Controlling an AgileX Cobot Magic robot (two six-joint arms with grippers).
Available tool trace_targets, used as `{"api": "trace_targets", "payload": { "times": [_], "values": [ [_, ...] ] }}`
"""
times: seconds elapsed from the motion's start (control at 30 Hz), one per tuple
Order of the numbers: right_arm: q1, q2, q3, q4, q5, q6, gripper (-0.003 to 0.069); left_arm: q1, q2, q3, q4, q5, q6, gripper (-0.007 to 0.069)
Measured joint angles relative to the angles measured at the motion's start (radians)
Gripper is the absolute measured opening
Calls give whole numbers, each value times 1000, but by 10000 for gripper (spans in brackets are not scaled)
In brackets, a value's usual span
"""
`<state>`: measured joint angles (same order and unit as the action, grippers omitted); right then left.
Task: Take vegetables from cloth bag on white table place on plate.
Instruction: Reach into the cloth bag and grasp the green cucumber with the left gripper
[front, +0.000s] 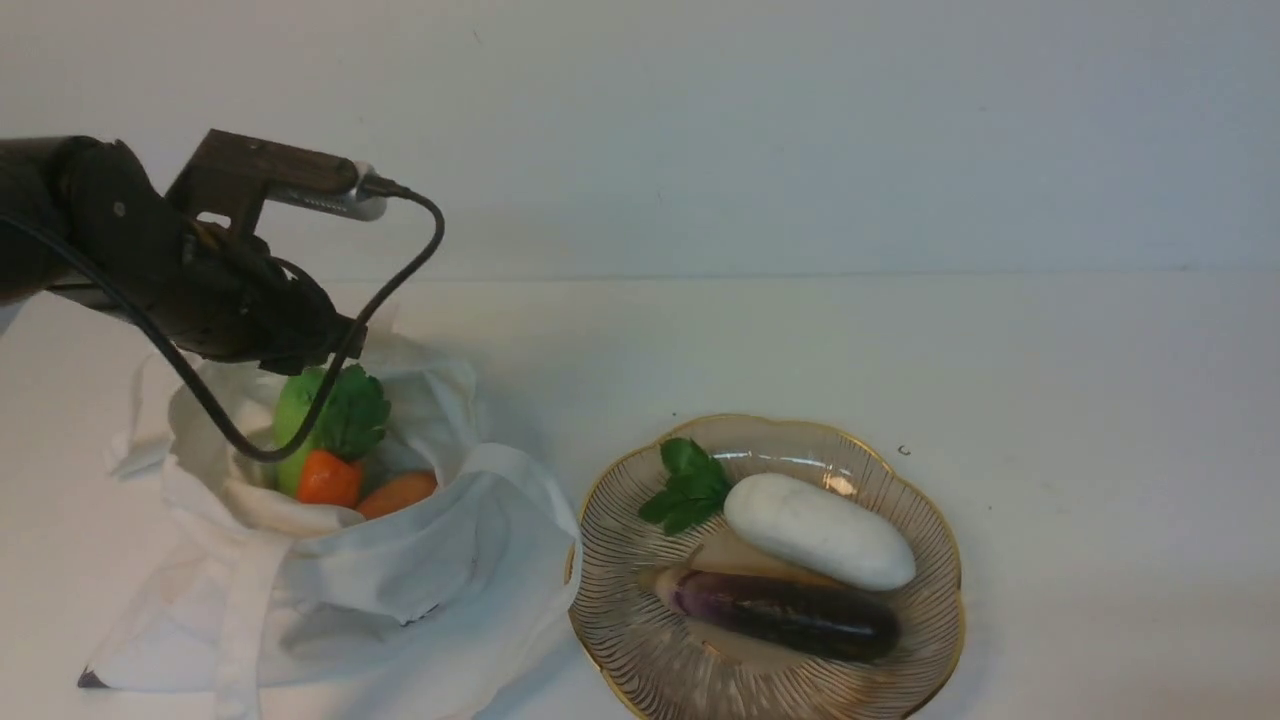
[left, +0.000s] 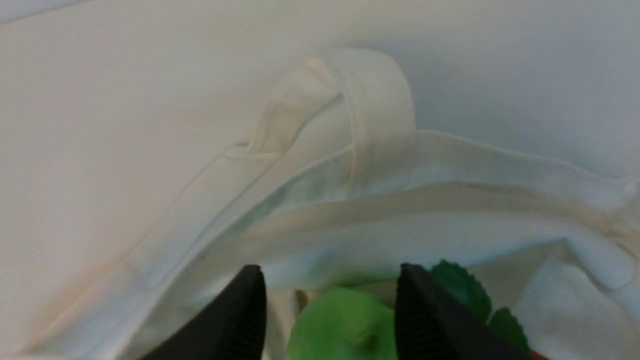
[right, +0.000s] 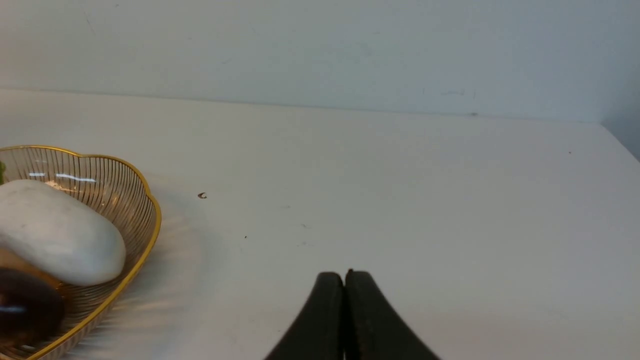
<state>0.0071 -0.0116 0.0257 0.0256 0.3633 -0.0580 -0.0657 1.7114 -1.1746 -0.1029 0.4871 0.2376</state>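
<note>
Left end effector (left: 330, 272), jaws apart, should lower squarely around the green cucumber (left: 342, 325) just ahead, missing the cloth bag (left: 450, 170).

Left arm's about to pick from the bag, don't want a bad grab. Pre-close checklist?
1. Left gripper open: ok, jaws apart.
2. Target between the jaws: ok, light green vegetable sits between them.
3. Carrot leaves clear of grip: cannot tell, they lie beside one finger.
4. Cloth bag mouth open: ok, carrot and orange-tan vegetable show.
5. Plate has room: ok, bare patch near its left rim beside the purple eggplant.
6. Right gripper out of the way: ok, shut, over the white table beside the plate.
</note>
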Motion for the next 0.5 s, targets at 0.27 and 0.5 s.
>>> {"api": "trace_targets", "payload": {
  "times": [0.27,0.5],
  "values": [
    [0,0,0,0,0,0,-15,0,44,-1,-20,-6,0,429],
    [0,0,0,0,0,0,-15,0,64,-1,-21,11,-2,296]
  ]
}}
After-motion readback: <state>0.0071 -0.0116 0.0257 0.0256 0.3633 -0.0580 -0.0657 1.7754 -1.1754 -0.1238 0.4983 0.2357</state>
